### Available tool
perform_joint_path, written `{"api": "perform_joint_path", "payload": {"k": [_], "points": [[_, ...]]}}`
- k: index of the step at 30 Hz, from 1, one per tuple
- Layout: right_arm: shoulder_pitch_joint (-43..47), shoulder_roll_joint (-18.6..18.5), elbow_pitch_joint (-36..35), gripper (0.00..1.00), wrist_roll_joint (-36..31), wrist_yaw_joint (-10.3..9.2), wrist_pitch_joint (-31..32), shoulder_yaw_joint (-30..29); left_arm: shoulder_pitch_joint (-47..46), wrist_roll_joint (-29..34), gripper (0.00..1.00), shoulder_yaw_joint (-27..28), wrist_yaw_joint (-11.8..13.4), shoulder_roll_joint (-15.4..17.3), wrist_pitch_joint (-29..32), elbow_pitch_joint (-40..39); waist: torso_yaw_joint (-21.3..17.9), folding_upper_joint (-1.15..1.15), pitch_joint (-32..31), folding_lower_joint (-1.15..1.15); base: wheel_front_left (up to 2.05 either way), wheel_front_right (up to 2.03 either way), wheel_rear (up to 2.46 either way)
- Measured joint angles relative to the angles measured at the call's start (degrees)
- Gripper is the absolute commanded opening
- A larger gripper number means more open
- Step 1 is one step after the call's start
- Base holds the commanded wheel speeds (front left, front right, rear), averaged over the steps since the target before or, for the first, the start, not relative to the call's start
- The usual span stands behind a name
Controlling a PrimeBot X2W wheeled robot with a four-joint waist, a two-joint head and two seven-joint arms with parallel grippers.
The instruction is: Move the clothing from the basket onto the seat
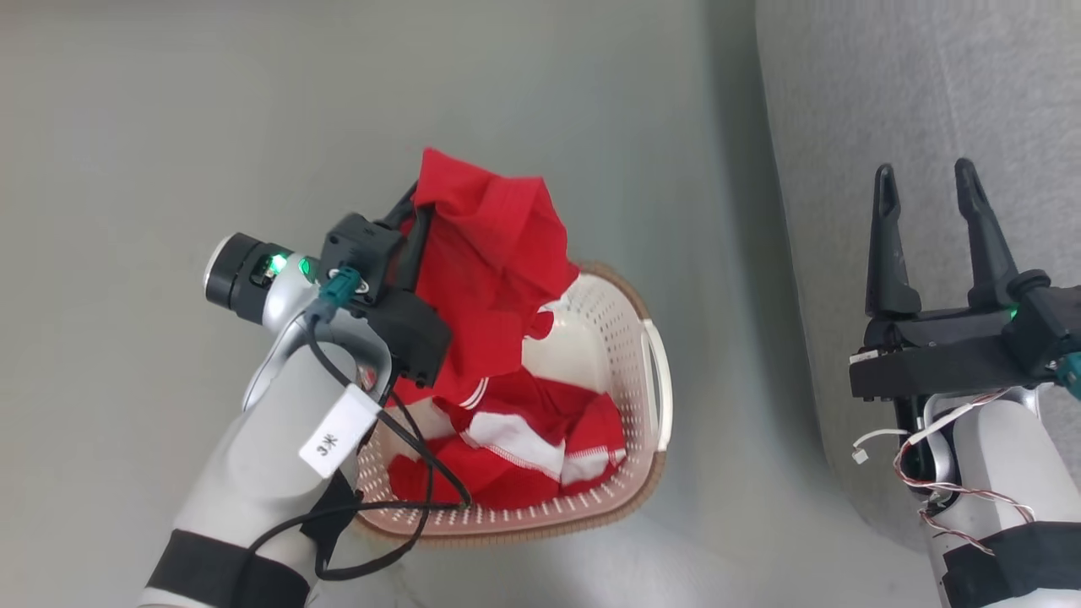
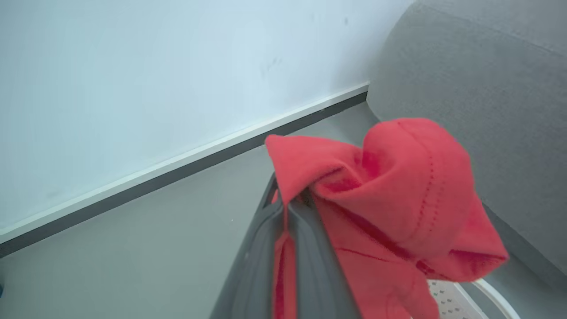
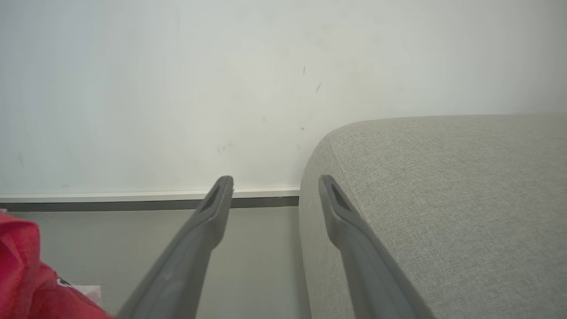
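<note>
L gripper (image 2: 289,201) clamped on soft bright-red fabric garment (image 1: 490,279), hanging above cream perforated plastic basket (image 1: 654,371); more red/white clothing (image 1: 515,456) inside. Prob. light, limp: grip bunched fold. R gripper (image 1: 927,190) wide, empty, by grey woven sofa seat (image 1: 844,127).

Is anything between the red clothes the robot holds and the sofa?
Yes: the right side of the basket and a strip of bare floor lie between the red garment in the left gripper and the sofa. The right gripper hovers over the sofa.

- Left gripper (image 2: 289,203), long dark fingers on pale forearm, was raised; fingers were pinched together on red fabric garment (image 1: 490,270).
- Right gripper (image 1: 925,179), same build, was spread wide, empty.
</note>
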Motion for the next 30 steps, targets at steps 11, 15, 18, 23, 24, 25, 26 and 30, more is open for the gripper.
{"api": "perform_joint_path", "payload": {"k": [11, 15, 18, 23, 24, 25, 26, 30], "points": [[0.7, 0.2, 5.2, 1.0, 0.0, 0.96, 0.0, 0.3, -0.6, -4.4, 0.0, -0.1, -2.0, -0.1, 0.0, -3.3, 1.4, 0.0, -8.5, -0.01, 0.0, 0.0, 0.0], [1.2, 0.3, 6.9, 1.0, -0.2, 1.55, 0.0, 1.0, -0.6, -6.1, 0.0, -1.2, -2.1, -0.1, 0.0, -3.8, 1.7, 0.0, -11.5, -0.01, 0.0, 0.0, 0.0], [1.3, 0.4, 8.2, 1.0, -0.6, 2.09, 0.0, 1.6, -0.6, -7.7, 0.0, -2.2, -2.5, -0.2, 0.0, -3.9, 1.9, 0.0, -13.8, -0.01, 0.0, 0.0, 0.0], [2.2, 0.4, 10.5, 1.0, -1.0, 3.05, 0.0, 2.7, -0.5, -9.6, 0.0, -4.1, -2.6, -0.2, 0.1, -4.3, 2.3, 0.0, -17.6, -0.01, 0.0, 0.0, 0.0], [2.4, 0.4, 11.0, 1.0, -1.0, 3.11, 0.0, 3.0, -0.5, -10.3, 0.0, -4.3, -2.6, -0.2, 0.1, -4.4, 2.4, 0.0, -18.3, -0.01, 0.0, 0.0, 0.0], [2.4, 0.5, 11.5, 1.0, -1.0, 3.19, 0.0, 3.4, -0.5, -10.9, 0.0, -4.6, -2.6, -0.2, 0.4, -4.4, 2.5, 0.0, -19.1, -0.01, 0.0, 0.0, 0.0], [2.4, 0.5, 11.9, 1.0, -1.0, 3.57, 0.0, 3.9, -0.4, -11.3, 0.0, -4.9, -2.6, -0.2, 0.6, -4.5, 2.6, -0.01, -19.9, -0.01, 0.0, 0.0, 0.0], [2.4, 1.2, 13.9, 1.0, -1.3, 4.42, 0.0, 6.2, -0.2, -12.5, 0.0, -6.1, -3.0, -0.2, 1.7, -4.6, 3.0, 0.0, -22.9, -0.01, 0.0, 0.0, 0.0]]}}
